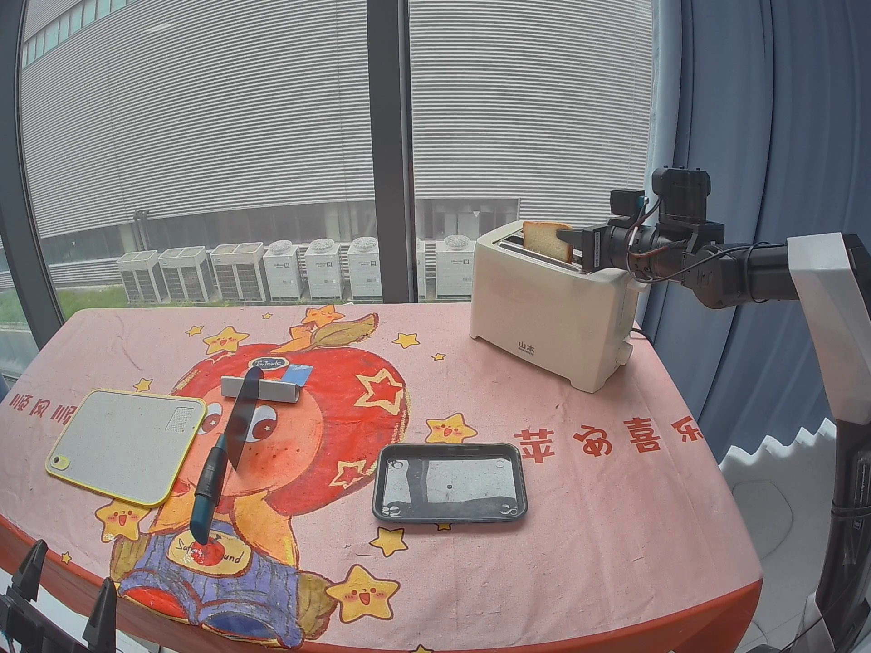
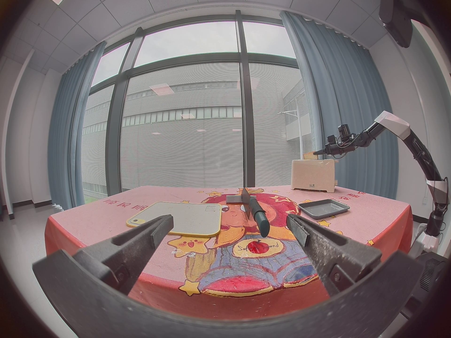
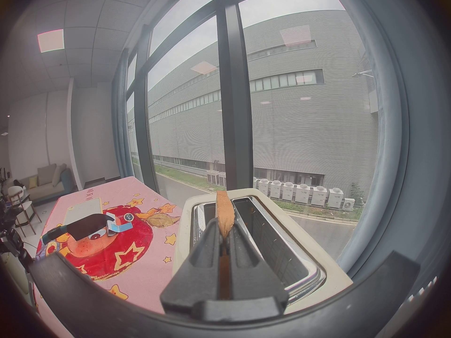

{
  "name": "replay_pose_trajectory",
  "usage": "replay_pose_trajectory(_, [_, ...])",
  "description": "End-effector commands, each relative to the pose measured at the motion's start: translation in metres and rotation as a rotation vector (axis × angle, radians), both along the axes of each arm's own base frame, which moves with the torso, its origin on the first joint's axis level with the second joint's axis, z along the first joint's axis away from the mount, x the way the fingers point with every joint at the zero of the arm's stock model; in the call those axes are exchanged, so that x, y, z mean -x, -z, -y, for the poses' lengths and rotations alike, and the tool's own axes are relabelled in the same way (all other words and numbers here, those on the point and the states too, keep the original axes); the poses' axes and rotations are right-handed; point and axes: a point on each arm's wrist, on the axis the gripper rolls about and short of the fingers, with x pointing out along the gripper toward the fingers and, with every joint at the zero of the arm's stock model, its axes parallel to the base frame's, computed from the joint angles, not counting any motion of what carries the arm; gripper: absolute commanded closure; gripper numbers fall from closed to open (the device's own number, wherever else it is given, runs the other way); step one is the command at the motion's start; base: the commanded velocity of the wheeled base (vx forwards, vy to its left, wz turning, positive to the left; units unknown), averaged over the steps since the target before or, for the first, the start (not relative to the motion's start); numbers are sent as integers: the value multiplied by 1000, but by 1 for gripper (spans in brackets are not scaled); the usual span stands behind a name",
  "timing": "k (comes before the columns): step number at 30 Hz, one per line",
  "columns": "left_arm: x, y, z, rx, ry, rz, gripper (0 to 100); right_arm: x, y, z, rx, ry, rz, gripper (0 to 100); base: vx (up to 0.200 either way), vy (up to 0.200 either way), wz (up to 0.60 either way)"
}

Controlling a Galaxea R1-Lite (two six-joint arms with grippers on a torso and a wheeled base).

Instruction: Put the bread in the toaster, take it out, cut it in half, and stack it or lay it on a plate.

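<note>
The left gripper point(image 2: 230, 221) hangs open just off the near edge of the tabletop point(image 1: 599, 519), its jaws spread wide and holding nothing. Directly ahead of it, a pale cutting board point(image 1: 127, 444) with a yellow rim lies flat on the cartoon-printed cloth. Ahead of the gripper and a little to its right is the knife point(image 1: 222, 455). Its teal handle points back toward the gripper, and its dark blade is propped on a small grey rest point(image 1: 261, 388) at the far end. The blade comes close to the board's right edge, though the two do not touch. Farther to the right of that gripper, near the middle of the tabletop, sits a dark rectangular tray point(image 1: 449, 517).

At the far right corner stands the white toaster point(image 1: 549, 328), directly beneath the right gripper point(image 1: 570, 243). That gripper, held level and coming in from the right, is clamped on a slice of bread point(image 1: 544, 239), one finger against each face. The slice stands upright on edge at the toaster's top, jutting out ahead of the fingertips. Its lower edge sits inside a slot. The tray lies well apart from this gripper, below it and nearer the front.
</note>
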Motion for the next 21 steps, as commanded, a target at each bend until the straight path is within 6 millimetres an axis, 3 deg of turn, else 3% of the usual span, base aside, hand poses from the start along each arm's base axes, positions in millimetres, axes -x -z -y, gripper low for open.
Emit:
replay_pose_trajectory(1, [0, 5, 0, 0, 0, 0, 0, 5, -10, 0, -4, -1, 20, 100, 0, 0, 0])
replay_pose_trajectory(15, [0, 5, 0, 0, 0, 0, 0, 29, -52, -2, -19, -7, 94, 100, 0, 0, 0])
replay_pose_trajectory(21, [0, 5, 0, 0, 2, 0, 0, 51, -70, -3, -25, -22, 117, 100, 0, 0, 0])
